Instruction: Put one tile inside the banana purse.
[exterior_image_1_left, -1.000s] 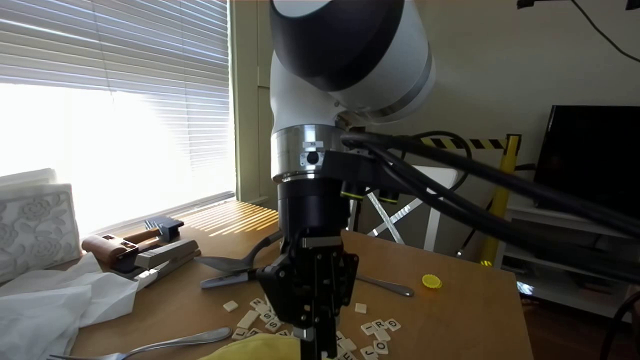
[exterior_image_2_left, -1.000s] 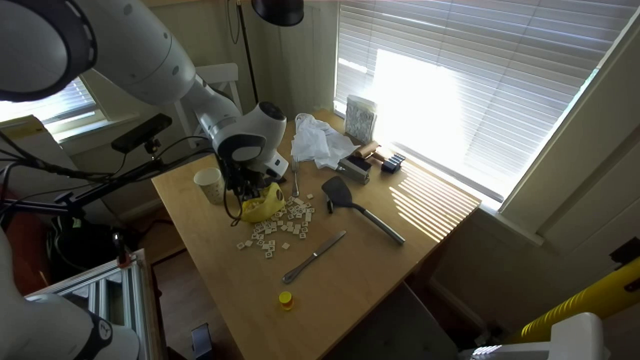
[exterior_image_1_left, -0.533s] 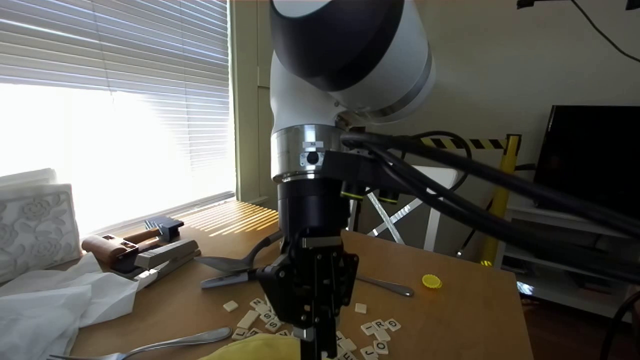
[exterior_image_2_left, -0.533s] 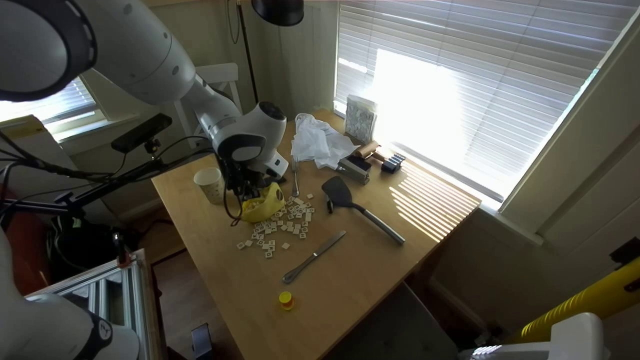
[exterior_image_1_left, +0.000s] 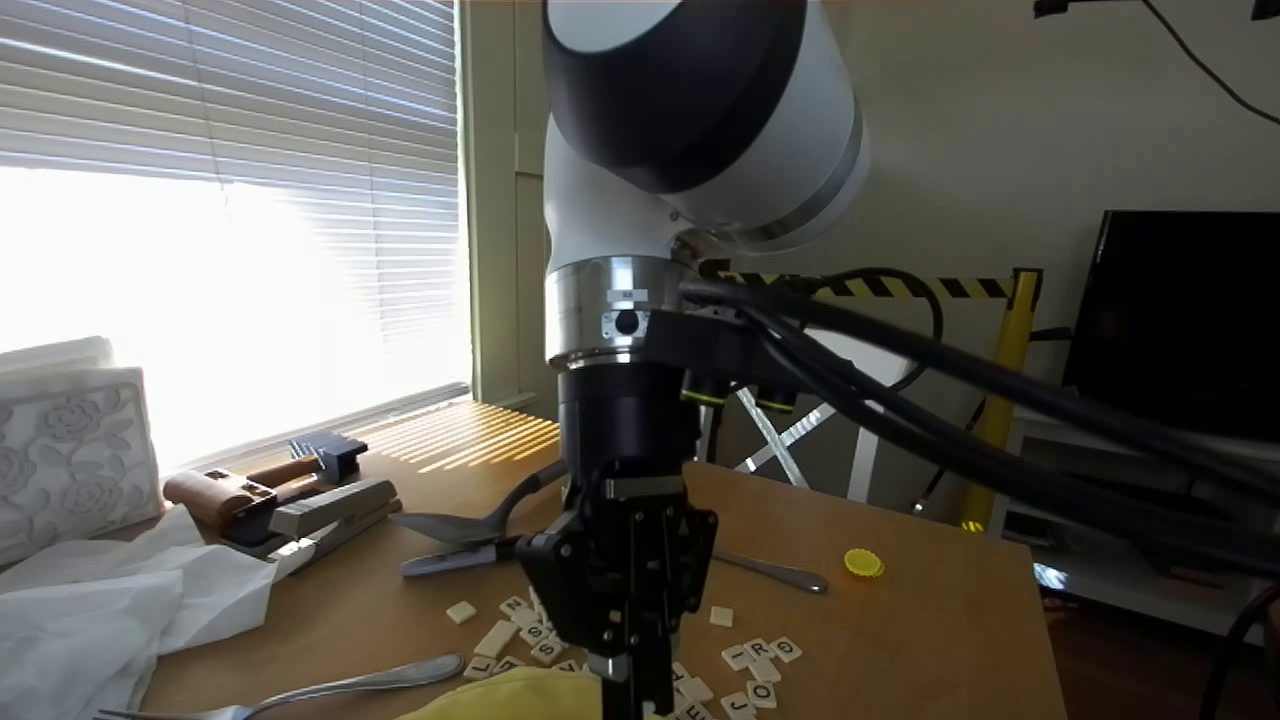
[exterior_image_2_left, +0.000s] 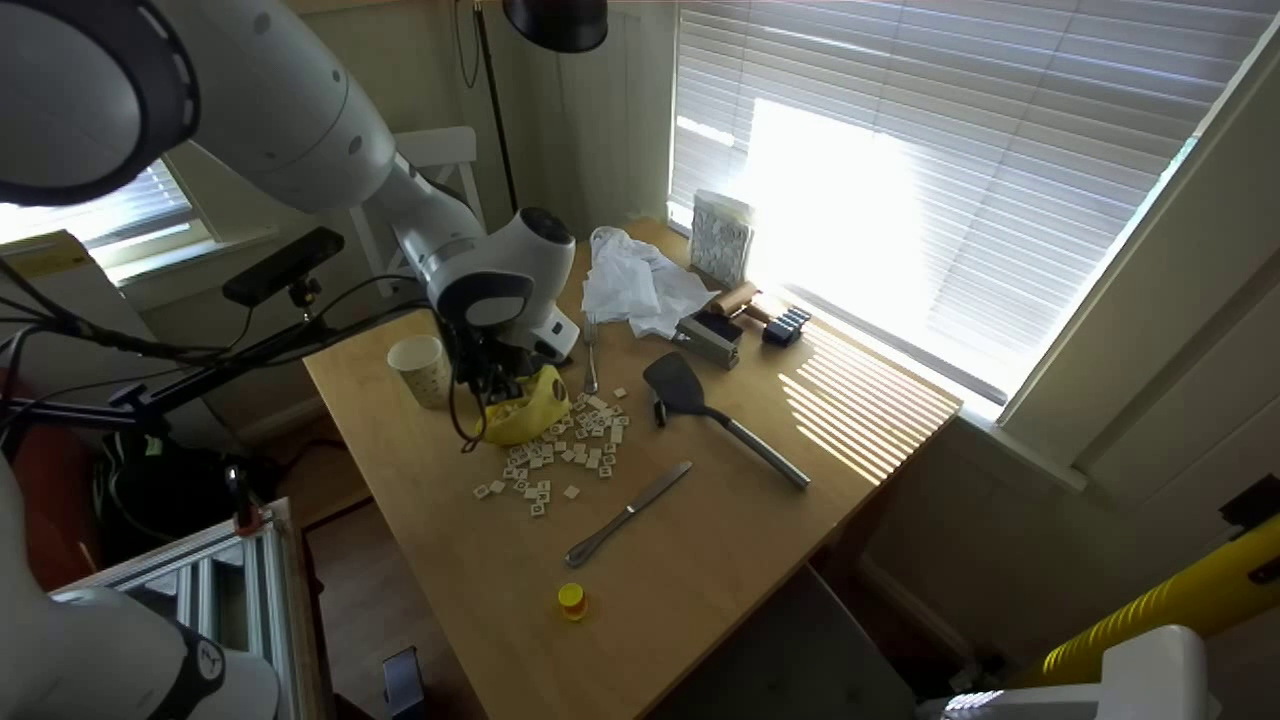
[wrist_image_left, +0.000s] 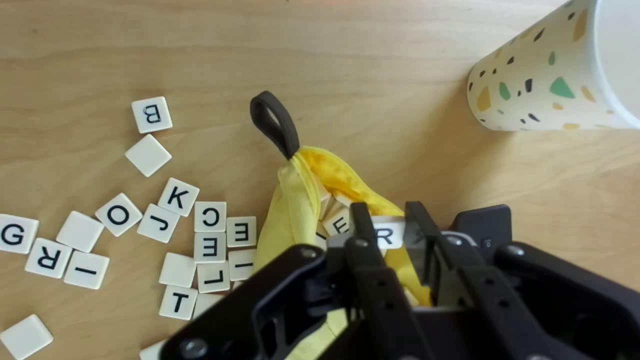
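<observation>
Blinds stripe the table with light. Your arm has just shifted — in both exterior views its wrist sits slightly lower than half a second ago — while the loose tiles look unmoved. Your gripper is at the mouth of the banana purse, drawn in to the width of the R tile and apparently pinching it by its edges (how firmly doesn't show), beside the piled tiles within. So you seem near the release: spread, lift away, and the placing is likely done.
</observation>
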